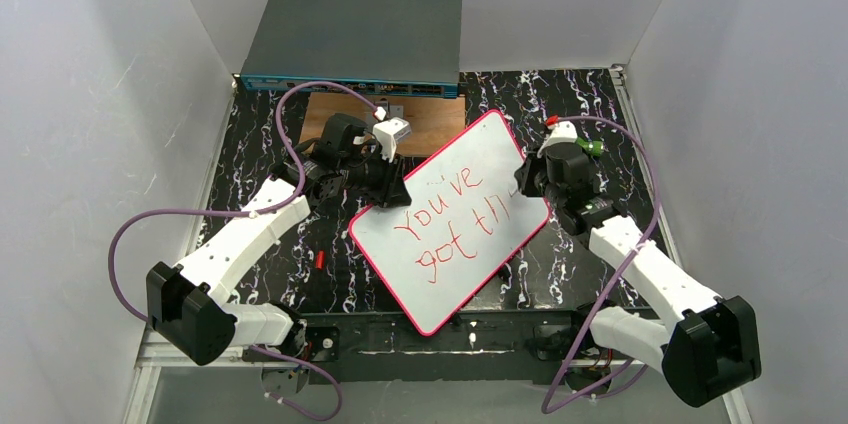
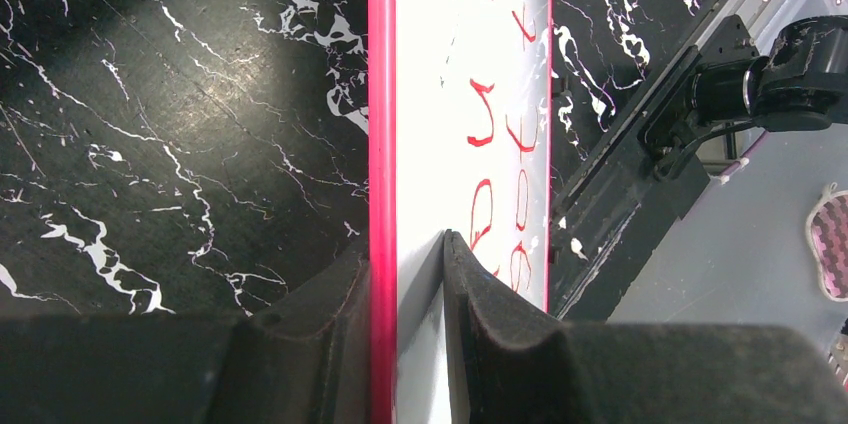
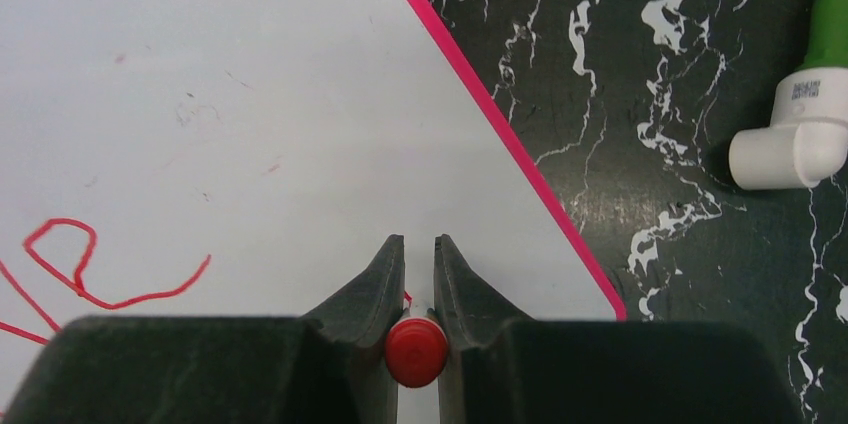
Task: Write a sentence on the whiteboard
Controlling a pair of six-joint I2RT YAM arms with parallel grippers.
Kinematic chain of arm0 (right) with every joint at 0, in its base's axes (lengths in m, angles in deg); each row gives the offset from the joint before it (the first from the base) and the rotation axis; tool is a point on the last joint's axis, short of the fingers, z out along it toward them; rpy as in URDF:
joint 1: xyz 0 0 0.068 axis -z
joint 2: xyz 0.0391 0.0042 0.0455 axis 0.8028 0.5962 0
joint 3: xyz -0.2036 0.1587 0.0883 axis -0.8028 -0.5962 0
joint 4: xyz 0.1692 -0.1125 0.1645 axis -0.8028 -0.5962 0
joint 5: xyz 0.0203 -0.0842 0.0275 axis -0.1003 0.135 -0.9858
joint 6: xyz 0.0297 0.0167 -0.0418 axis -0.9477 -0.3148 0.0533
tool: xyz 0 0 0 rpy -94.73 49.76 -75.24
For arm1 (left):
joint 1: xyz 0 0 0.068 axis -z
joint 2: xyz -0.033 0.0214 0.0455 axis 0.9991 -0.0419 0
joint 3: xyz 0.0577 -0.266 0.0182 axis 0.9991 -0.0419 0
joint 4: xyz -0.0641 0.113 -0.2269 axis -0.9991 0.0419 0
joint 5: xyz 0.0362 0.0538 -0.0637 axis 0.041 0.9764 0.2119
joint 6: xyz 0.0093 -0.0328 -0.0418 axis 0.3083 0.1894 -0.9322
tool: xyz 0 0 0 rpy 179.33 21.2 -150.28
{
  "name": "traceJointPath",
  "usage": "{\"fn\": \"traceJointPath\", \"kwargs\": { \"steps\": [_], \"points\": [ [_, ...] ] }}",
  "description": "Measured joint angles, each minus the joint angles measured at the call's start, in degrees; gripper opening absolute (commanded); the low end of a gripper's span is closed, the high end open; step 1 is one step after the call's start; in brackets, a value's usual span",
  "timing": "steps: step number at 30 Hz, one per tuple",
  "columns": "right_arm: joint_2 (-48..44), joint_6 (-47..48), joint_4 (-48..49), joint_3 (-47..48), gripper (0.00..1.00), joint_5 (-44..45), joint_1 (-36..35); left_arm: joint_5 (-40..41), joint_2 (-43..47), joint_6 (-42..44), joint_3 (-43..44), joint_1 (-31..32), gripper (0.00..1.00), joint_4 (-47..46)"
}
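Note:
The whiteboard (image 1: 455, 244), white with a pink-red rim, is held up slanted above the black marbled table and bears red writing "You've got tl" (image 1: 450, 216). My left gripper (image 1: 392, 190) is shut on the board's left edge; in the left wrist view its fingers (image 2: 405, 242) pinch the rim and white face (image 2: 430, 124). My right gripper (image 1: 526, 186) hangs over the board's right edge. In the right wrist view it (image 3: 419, 239) is shut on a red marker (image 3: 416, 352), seen end-on, standing upright on the board (image 3: 250, 94) with a short red stroke at its tip.
A grey network switch box (image 1: 350, 39) stands at the back, a brown wooden board (image 1: 435, 122) with a small white part (image 1: 392, 132) before it. A white and green pipe fitting (image 3: 805, 134) lies right of the board. A small red piece (image 1: 319, 260) lies left of it.

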Motion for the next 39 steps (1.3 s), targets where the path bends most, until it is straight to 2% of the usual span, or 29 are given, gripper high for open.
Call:
{"fn": "traceJointPath", "kwargs": {
  "steps": [12,20,29,39],
  "points": [
    [-2.7,0.0,-0.4,-5.3,0.01,0.2,0.5,0.3,0.0,-0.4,-0.1,0.0,0.00,0.2],
    [-7.0,-1.0,-2.7,-5.6,0.01,0.5,0.6,0.3,0.1,-0.1,-0.1,0.0,0.00,0.1],
    [-8.8,-3.3,-4.4,4.5,0.01,0.4,0.6,0.2,0.1,-0.1,-0.2,0.0,0.00,-0.1],
    [-2.1,-4.9,-2.6,7.6,0.01,-0.1,0.6,0.0,0.1,0.1,-0.2,0.0,0.00,-0.2]
  ]
}}
